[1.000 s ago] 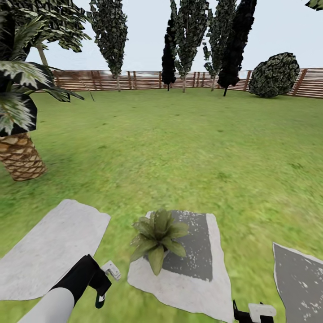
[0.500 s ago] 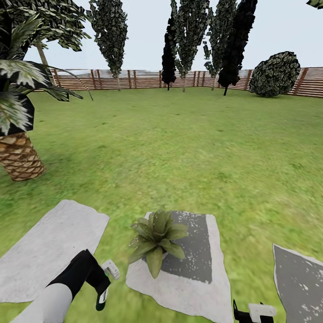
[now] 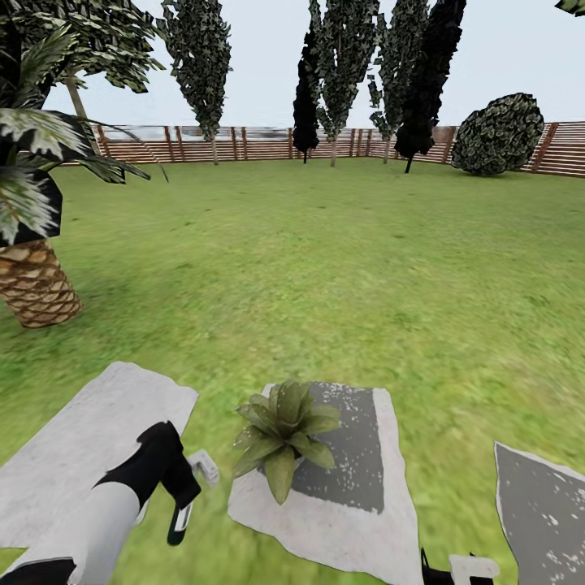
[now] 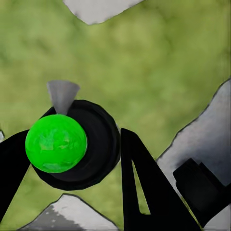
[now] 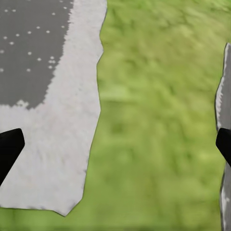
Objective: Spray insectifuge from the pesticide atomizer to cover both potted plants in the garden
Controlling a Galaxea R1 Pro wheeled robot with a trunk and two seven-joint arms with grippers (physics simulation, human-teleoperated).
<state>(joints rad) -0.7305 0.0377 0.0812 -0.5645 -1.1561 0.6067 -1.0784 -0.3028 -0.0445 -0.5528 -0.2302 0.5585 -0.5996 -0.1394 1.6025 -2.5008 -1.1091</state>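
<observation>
My left gripper [image 3: 174, 489] is shut on the pesticide atomizer [image 3: 181, 520]. Its dark bottle hangs down and the gripper's white part points toward the plant. In the left wrist view the atomizer [image 4: 72, 144] is a black round body with a bright green part, held between the black fingers [image 4: 142, 187]. One of the potted plants [image 3: 283, 429], a low green rosette, sits on a grey stepping stone [image 3: 357, 504] just right of the atomizer. My right gripper [image 3: 461, 569] is low at the picture's edge and open [image 5: 115, 144] over grass.
A scaly palm trunk [image 3: 34, 284] stands at the left. Another stepping stone [image 3: 77, 455] lies under my left arm and a third [image 3: 544, 508] at the right. Open lawn [image 3: 325, 260] runs to the wooden fence [image 3: 260, 145] and dark trees [image 3: 422, 73].
My left arm has turned, lifting the atomizer a little, the gripper's white part now higher and closer to the plant. The right gripper has sunk slightly lower in the view.
</observation>
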